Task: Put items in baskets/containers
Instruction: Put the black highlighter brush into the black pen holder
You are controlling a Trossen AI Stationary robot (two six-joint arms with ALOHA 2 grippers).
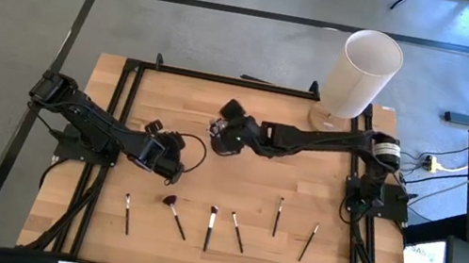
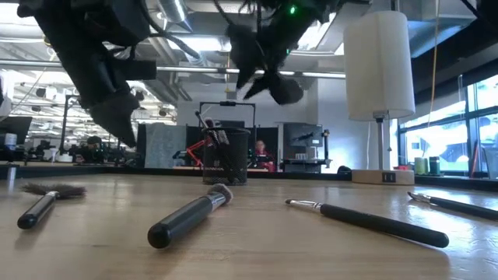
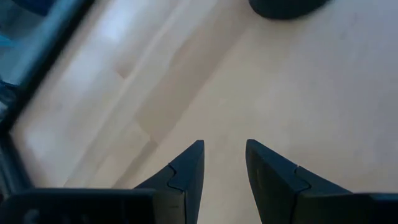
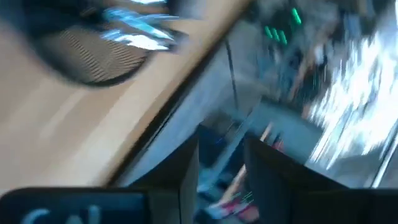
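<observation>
Black mesh makes up the small cup (image 1: 217, 129) that stands near the middle of the wooden table (image 1: 246, 176), a little toward twelve o'clock from the centre in the high view. In the low view several dark brush handles stick up out of the mesh cup (image 2: 226, 156), leaning against its rim.

The right gripper (image 1: 230, 129) hangs above the cup, on an arm stretched across from the table's right edge. In the right wrist view its two dark fingers (image 4: 186, 162) stand apart with nothing between them, and the cup (image 4: 93, 56) shows blurred farther off. In the low view this gripper (image 2: 268, 78) floats above the cup.

The left gripper (image 1: 174, 162) hovers toward seven o'clock from the cup, over bare wood. Its fingers (image 3: 186, 174) are apart, nothing held, table boards showing in the gap.

Six makeup brushes lie in a row along the near part of the table, well apart from the cup toward six o'clock: a thin brush (image 1: 126, 213) at the far left, the reddish fan brush (image 1: 173, 214), a pale-tipped thick brush (image 1: 210, 228), a slim brush (image 1: 238, 232), another (image 1: 278, 215) set a little farther back, and the last brush (image 1: 309, 241) at the right end.

A tall white cylinder (image 1: 361, 74) stands at the table's one o'clock corner.
</observation>
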